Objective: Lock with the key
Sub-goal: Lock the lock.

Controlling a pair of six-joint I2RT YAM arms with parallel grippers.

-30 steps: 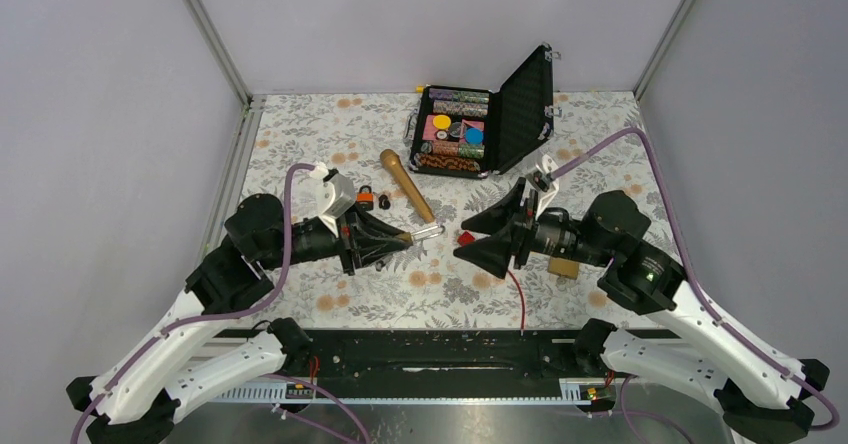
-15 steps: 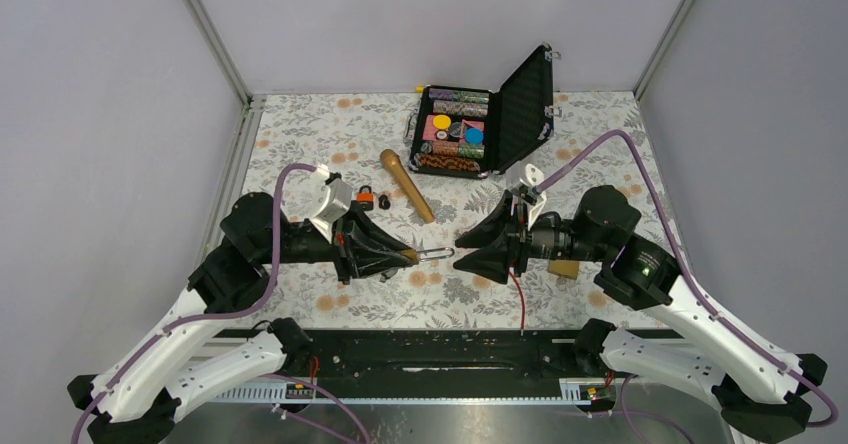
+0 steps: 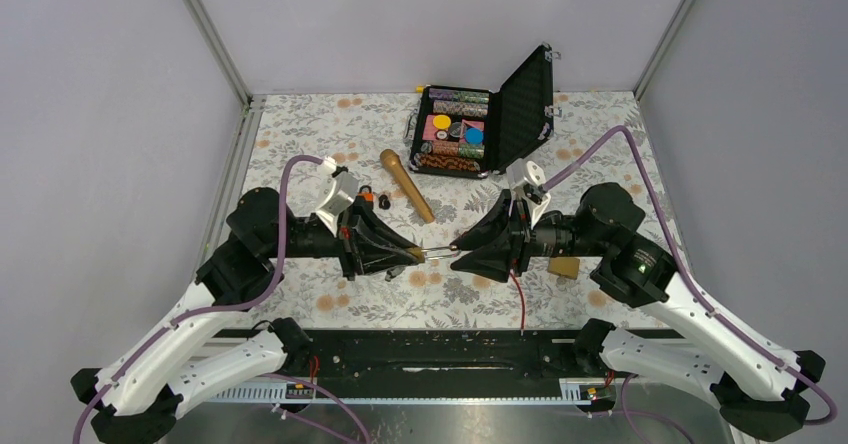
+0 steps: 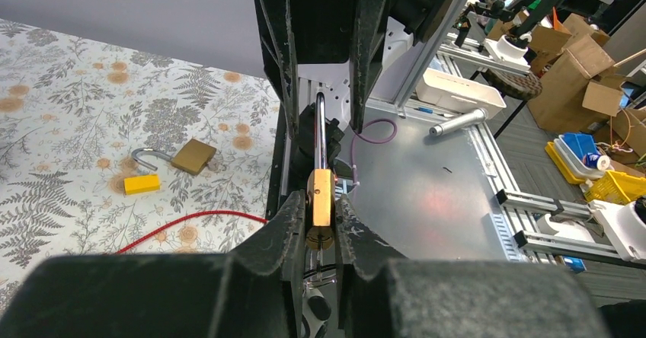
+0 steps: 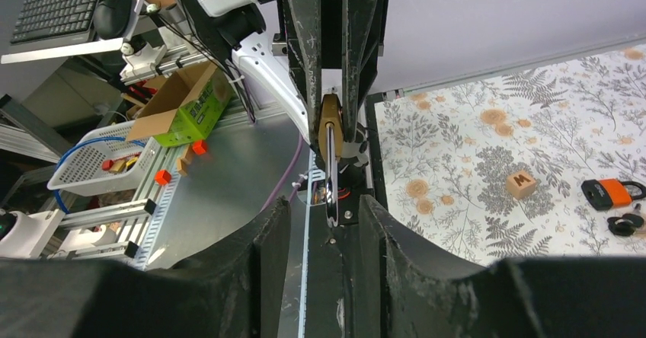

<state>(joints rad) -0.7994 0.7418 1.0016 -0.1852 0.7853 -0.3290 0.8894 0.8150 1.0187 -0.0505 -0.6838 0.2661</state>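
Left gripper (image 3: 408, 254) clamped shut on brass padlock (image 4: 320, 199), held mid-air over table. Right gripper (image 3: 462, 254) half open, straddling the shackle (image 5: 332, 172), holding nothing. Risk: off-centre squeeze twists padlock loose; shackle misses its hole.

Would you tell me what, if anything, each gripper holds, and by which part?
The left gripper clamps the small brass padlock by its body. The right gripper holds nothing: its open jaws straddle the padlock's steel shackle without gripping it.
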